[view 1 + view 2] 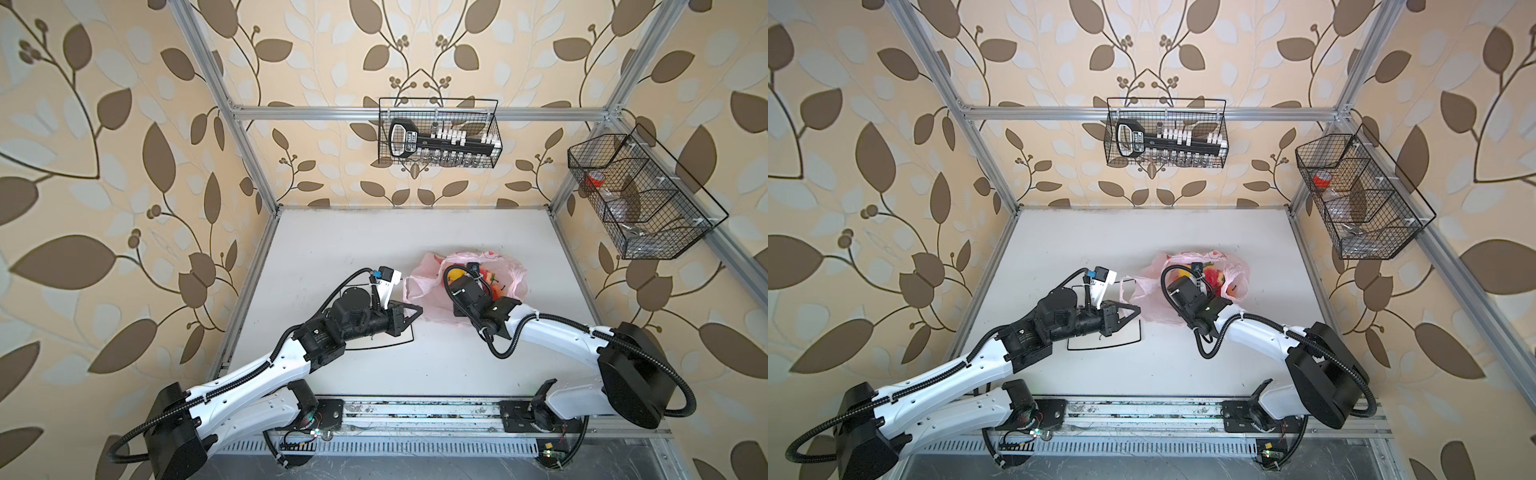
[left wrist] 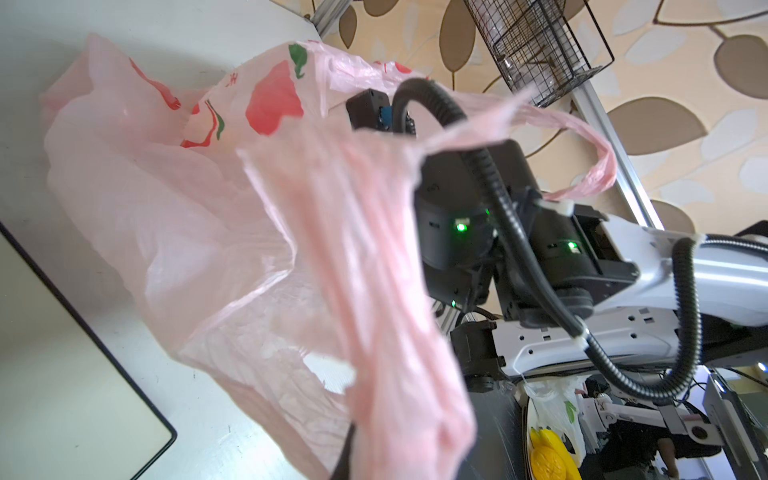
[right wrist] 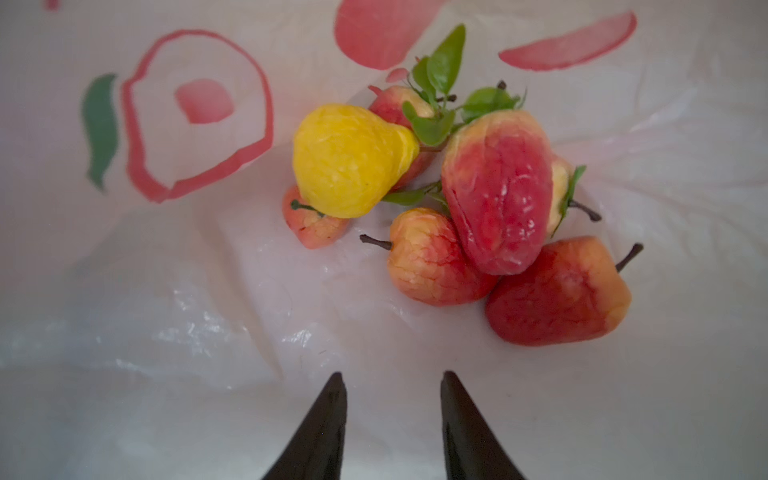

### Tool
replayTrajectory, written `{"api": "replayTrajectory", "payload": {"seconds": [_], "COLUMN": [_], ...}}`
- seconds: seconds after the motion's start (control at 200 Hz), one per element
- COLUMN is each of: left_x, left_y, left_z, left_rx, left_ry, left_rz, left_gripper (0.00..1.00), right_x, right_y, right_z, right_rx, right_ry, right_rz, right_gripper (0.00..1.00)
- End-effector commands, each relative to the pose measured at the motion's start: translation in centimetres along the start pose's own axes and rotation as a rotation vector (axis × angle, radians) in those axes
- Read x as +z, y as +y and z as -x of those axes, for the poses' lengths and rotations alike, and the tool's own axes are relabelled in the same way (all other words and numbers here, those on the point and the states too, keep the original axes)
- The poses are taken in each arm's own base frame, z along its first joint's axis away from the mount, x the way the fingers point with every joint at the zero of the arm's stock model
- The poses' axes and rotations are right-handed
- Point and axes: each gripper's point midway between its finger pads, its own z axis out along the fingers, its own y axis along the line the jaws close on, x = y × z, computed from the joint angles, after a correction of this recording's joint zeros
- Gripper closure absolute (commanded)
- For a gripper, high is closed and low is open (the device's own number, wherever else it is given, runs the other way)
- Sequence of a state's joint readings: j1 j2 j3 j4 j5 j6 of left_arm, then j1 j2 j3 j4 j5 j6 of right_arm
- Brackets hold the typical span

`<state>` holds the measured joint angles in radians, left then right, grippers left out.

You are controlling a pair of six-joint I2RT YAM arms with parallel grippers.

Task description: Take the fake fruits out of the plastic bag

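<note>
Several fruits (image 3: 457, 199) lie heaped deep in the bag (image 1: 424, 274), just ahead of the right gripper (image 3: 392, 376), which sits inside its mouth with jaws apart and empty, so that arm is clearly nearer, while the left gripper (image 1: 417, 311) is clamped on the bag's handle outside.

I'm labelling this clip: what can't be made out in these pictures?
- Left gripper: left wrist view, bunched bag covers it.
- Right gripper: both top views, its own wrist hides it in the bag.
- Fruits: right wrist view, upper ones hide lower ones; no count.
- Plate: both top views, left arm covers most.
</note>
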<state>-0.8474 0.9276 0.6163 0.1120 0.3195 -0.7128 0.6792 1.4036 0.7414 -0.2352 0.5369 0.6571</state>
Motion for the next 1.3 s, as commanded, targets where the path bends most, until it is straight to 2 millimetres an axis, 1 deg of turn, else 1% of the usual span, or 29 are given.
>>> {"api": "replayTrajectory", "payload": {"seconds": [0.0, 0.06, 0.15, 0.295, 0.42, 0.575, 0.675, 0.915, 1.085, 1.215, 1.295], "left_x": [0.4, 0.7, 1.1, 1.9, 2.4, 2.8, 2.9, 2.5, 2.1, 1.8, 1.7], "left_y": [-1.9, -2.2, -2.4, -2.6, -3.1, -3.6, -4.0, -4.2, -4.2, -4.3, -4.2], "left_z": [-0.4, -0.7, -1.3, -2.4, -2.9, -2.8, -2.7, -2.7, -2.6, -2.5, -2.6], "left_rx": [0.041, 0.048, 0.057, 0.066, 0.078, 0.087, 0.092, 0.097, 0.096, 0.1, 0.099], "left_ry": [0.006, 0.012, 0.014, 0.026, 0.033, 0.029, 0.033, 0.025, 0.017, 0.011, 0.011], "left_rz": [-0.086, -0.095, -0.091, -0.085, -0.094, -0.113, -0.12, -0.127, -0.121, -0.118, -0.115], "left_gripper": [1.0, 1.0, 1.0, 1.0, 1.0, 1.0, 1.0, 1.0, 1.0, 1.0, 1.0], "right_x": [0.6, 0.8, 1.1, 1.7, 2.2, 3.4, 4.2, 6.1, 7.4, 8.1, 8.4], "right_y": [0.6, 0.9, 1.3, 1.8, 2.4, 3.2, 3.7, 3.8, 4.0, 4.0, 3.8], "right_z": [0.3, 0.8, 2.2, 4.0, 5.0, 5.2, 5.5, 5.9, 6.1, 6.0, 6.0], "right_rx": [0.2, 0.273, 0.354, 0.434, 0.524, 0.597, 0.629, 0.687, 0.735, 0.749, 0.755], "right_ry": [-0.002, -0.008, -0.037, -0.075, -0.082, -0.07, -0.062, -0.047, -0.027, -0.025, -0.026], "right_rz": [0.083, 0.114, 0.154, 0.19, 0.222, 0.259, 0.288, 0.303, 0.313, 0.303, 0.297], "right_gripper": [0.57, 0.55, 0.54, 0.48, 0.46, 0.44, 0.42, 0.35, 0.35, 0.39, 0.42]}}
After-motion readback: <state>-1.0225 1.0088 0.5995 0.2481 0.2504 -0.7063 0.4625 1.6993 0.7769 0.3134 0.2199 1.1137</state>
